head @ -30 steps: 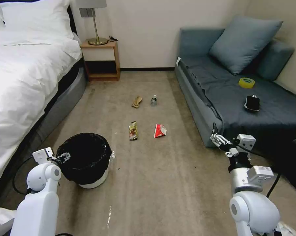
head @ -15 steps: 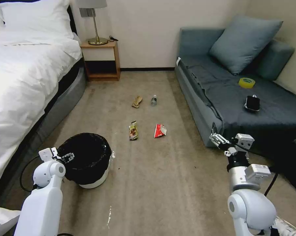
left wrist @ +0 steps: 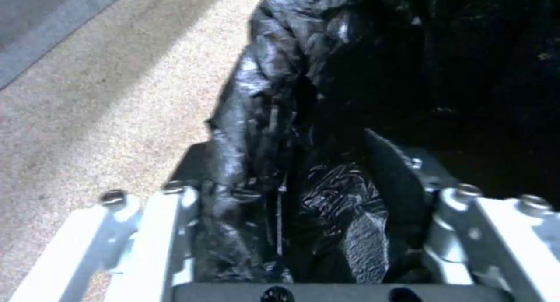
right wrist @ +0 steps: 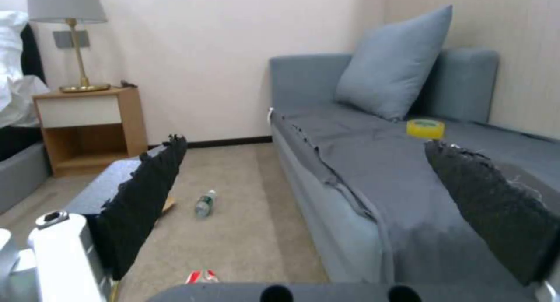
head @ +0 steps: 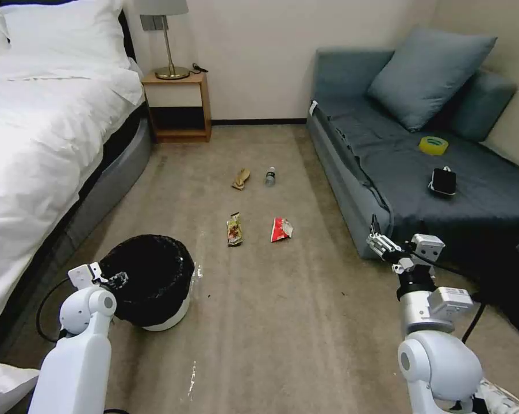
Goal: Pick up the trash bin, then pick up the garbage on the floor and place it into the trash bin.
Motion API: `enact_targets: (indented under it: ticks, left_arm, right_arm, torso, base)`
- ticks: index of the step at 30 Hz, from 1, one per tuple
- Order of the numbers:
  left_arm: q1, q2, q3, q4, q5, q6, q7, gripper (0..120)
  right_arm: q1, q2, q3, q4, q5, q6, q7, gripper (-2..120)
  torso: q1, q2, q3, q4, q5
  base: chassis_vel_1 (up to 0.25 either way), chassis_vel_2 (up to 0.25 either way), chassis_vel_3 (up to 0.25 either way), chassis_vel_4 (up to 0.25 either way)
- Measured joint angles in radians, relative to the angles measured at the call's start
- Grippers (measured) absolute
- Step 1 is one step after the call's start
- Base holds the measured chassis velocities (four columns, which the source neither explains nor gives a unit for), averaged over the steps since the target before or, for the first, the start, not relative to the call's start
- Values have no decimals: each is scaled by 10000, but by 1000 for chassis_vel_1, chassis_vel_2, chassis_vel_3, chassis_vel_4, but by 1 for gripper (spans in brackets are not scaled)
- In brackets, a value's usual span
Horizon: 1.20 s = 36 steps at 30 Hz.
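Note:
The trash bin (head: pixel 156 287), white with a black bag liner, stands on the carpet near the bed. My left gripper (head: pixel 116 280) sits on its near-left rim. In the left wrist view its fingers (left wrist: pixel 397 179) straddle the rim and are closing on the crumpled black liner (left wrist: pixel 274 118). The garbage lies farther out on the floor: a brown-gold wrapper (head: pixel 234 229), a red-and-white wrapper (head: pixel 281 229), a tan scrap (head: pixel 241 178) and a small clear bottle (head: pixel 269 176) (right wrist: pixel 204 203). My right gripper (head: pixel 380 244) (right wrist: pixel 303 144) hangs open and empty beside the sofa front.
A white bed (head: pixel 35 144) runs along the left and a grey sofa (head: pixel 420 172) along the right, carrying a yellow tape roll (head: pixel 433 145) and a black device (head: pixel 443 181). A nightstand (head: pixel 177 106) with a lamp stands at the back wall. Open carpet lies between bin and litter.
My left arm shifted a little toward the bin, and its gripper settled slightly lower on the rim. The right arm barely moved. The litter has not moved.

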Motion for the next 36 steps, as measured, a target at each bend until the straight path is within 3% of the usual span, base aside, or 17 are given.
enact_targets:
  ticks: [8, 13, 22, 26, 29, 30, 33, 36]
  left_arm:
    - [35, 39, -46, -40, -334, 8, -159, 19]
    - [70, 46, -80, -146, -528, 23, -163, 5]
    - [228, 18, -228, -413, -703, 54, -211, 5]
    - [550, -64, -475, -1283, -735, 101, -245, 4]
    - [968, -101, -692, -2629, -570, 104, -260, 4]
    - [968, -101, -692, -2629, -570, 104, -260, 4]
    - [1365, -128, -821, -3758, 6, 90, -144, 4]
    - [1590, -169, -881, -4219, 593, 83, -29, 4]
  right_arm:
    - [-52, -35, 33, 21, -4, 90, -4, 100]
    - [-116, -42, 46, 81, -13, 135, -18, 100]
    - [-232, -75, 81, 214, -11, 218, -58, 100]
    - [-348, -145, 137, 321, 368, 461, -60, 100]
    - [-385, -234, 197, 463, 1002, 880, -85, 100]
    - [-385, -234, 197, 463, 1002, 880, -85, 100]
    - [-378, -365, 269, 510, 1419, 1346, -167, 100]
    - [-403, -424, 292, 543, 1633, 1507, -176, 100]
  torso:
    - [0, 0, 0, 2, 3]
    - [0, 0, 0, 1, -1]
    - [0, -1, 2, -3, -8]
    - [0, -1, 2, -4, -4]
    - [0, -1, 2, 0, 1]
    - [0, -1, 2, 0, 1]
    - [0, 0, 2, -2, 2]
    - [0, -1, 1, -2, 3]
  base:
    - [0, 0, 0, 0]
    - [0, 0, 0, 0]
    - [0, 0, 0, 0]
    - [0, 0, 0, 0]
    - [0, 0, 0, 0]
    - [0, 0, 0, 0]
    - [0, 0, 0, 0]
    - [0, 0, 0, 0]
